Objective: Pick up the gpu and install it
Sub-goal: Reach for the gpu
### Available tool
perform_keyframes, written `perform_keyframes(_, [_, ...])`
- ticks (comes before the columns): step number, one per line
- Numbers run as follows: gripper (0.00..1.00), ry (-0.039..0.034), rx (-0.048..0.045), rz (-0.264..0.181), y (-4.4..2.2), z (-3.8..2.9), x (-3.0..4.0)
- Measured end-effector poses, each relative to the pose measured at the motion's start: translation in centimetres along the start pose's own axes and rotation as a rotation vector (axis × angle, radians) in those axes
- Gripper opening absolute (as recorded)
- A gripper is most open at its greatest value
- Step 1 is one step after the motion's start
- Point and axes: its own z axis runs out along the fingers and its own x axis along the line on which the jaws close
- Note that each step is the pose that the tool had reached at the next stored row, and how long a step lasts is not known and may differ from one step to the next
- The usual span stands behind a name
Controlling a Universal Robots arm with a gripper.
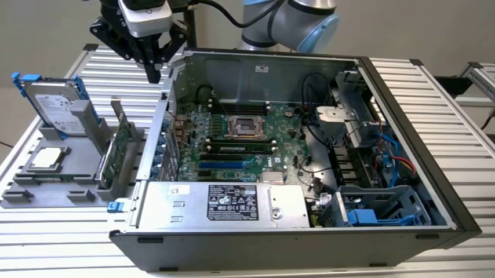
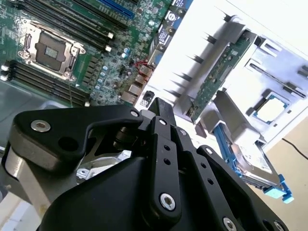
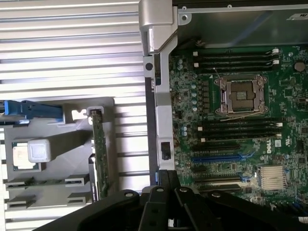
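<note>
One open case (image 1: 270,72): it takes up the middle and right of the exterior view, lid off. It is the biggest thing I could clip.
Motherboard (image 1: 232,142): it lies flat inside the case. Its blue expansion slots (image 1: 224,166) sit low on the board and are bare, so I judge nothing is installed yet.
Grey holder (image 1: 35,194): lower left of the exterior view, just beside the case's left wall. A hard drive (image 1: 55,107) stands at its far end and a small square chip (image 1: 48,156) lies in front of that.
My gripper (image 1: 155,72): upper left of the exterior view, over the case's left wall and well apart from the card. The fingers are pressed together and pinch nothing.
The gpu (image 1: 116,153): it stands on edge in the holder slot nearest the case, thin green edge up, untouched.
Doing the reach well: I judge the fingers must spread before I descend. Then I line them up across the card's thin upper edge and come straight down — the case wall sits close on one side and the holder's post on the other. A pinch near mid-length should keep the card from tipping.
</note>
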Motion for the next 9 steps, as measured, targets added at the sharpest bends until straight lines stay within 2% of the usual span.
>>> perform_keyframes(9, [0.00, 0.0000, 0.0000, 0.000, -0.17, -0.03, 0.86])
